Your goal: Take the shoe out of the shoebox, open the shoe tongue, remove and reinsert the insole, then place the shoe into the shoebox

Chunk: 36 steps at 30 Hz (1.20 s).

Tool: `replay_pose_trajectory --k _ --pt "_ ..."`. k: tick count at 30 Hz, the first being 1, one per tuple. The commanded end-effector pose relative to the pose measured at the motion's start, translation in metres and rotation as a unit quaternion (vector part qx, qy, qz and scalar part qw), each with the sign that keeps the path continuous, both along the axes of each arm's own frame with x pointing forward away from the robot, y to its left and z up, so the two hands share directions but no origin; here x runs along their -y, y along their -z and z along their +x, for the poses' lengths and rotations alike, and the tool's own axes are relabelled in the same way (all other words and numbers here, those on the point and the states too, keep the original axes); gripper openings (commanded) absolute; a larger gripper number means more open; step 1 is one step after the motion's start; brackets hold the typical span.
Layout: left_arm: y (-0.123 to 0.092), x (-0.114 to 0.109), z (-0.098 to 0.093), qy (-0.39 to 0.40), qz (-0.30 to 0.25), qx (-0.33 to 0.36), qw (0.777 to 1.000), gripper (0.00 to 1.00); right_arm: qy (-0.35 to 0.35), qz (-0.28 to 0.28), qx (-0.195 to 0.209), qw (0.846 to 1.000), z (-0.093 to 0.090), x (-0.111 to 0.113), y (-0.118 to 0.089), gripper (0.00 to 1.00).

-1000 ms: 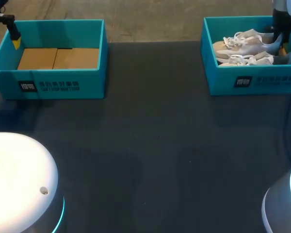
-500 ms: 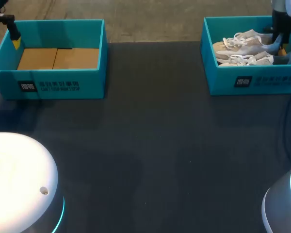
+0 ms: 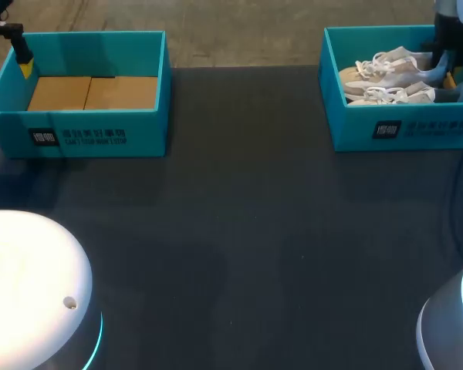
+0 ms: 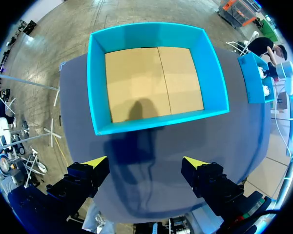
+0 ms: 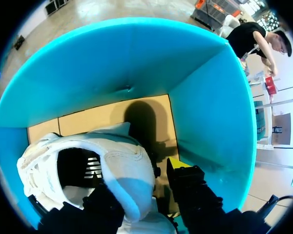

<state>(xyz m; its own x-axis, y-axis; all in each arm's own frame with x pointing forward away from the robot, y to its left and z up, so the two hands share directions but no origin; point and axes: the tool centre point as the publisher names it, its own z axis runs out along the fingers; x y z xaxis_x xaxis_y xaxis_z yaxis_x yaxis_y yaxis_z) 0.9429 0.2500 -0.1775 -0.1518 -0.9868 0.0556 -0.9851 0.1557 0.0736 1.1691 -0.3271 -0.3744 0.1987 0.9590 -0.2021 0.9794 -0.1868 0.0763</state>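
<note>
A: Down at the right gripper (image 5: 139,178), the fingers stand apart, astride the heel of the grey shoe (image 5: 122,156). One finger is in the opening and the yellow-tipped one is outside. A sliver of box floor shows between that outer finger and the heel.

B: So nothing pinched. Where's the shoe?

A: Inside the full shoebox (image 5: 205,112), along its back wall, with its heel toward the gripper.

B: And the other arm?

A: On the left gripper (image 4: 145,163) the jaws are wide, with nothing between them. It hangs well away from the full shoebox, high over the empty shoebox's near side.

B: The surface?

A: The table (image 3: 239,231) is dark, matte and flat. The empty shoebox stands well apart from the full shoebox, along the same far edge.

B: Materials?

A: Both boxes are teal card, straight-walled and open-topped, each with a plain brown cardboard floor (image 5: 83,119). The shoe is pale grey with a stitched, padded collar and white laces. A matching second shoe (image 3: 390,94) lies beside it by the full shoebox's front wall, toes toward the empty box.
</note>
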Motion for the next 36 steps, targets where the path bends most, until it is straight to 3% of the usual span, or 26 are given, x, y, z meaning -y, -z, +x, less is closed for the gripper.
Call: replay_pose_trajectory --k 1,13,17,19,24,36 --pt "0.000 0.000 -0.002 0.000 0.001 0.001 1.000 1.00 -0.001 0.000 0.000 1.000 -0.001 -0.001 -0.002 0.44" --pt "0.000 0.000 -0.002 0.000 0.001 0.001 1.000 1.00 -0.006 0.005 -0.005 1.000 -0.002 -0.006 0.000 0.50" --pt "0.000 0.000 -0.002 0.000 0.001 0.001 1.000 1.00 -0.008 0.005 -0.005 1.000 -0.002 -0.007 -0.001 0.66" --pt "0.000 0.000 -0.002 0.000 0.001 0.001 1.000 1.00 -0.009 0.005 -0.006 1.000 -0.002 -0.008 -0.001 0.85" --pt "0.000 0.000 -0.002 0.000 0.001 0.001 1.000 1.00 -0.014 0.008 -0.005 1.000 -0.002 -0.011 -0.005 1.00" --pt "0.000 0.000 -0.002 0.000 0.001 0.001 1.000 1.00 -0.017 0.004 0.027 0.999 -0.008 -0.024 -0.055 1.00"
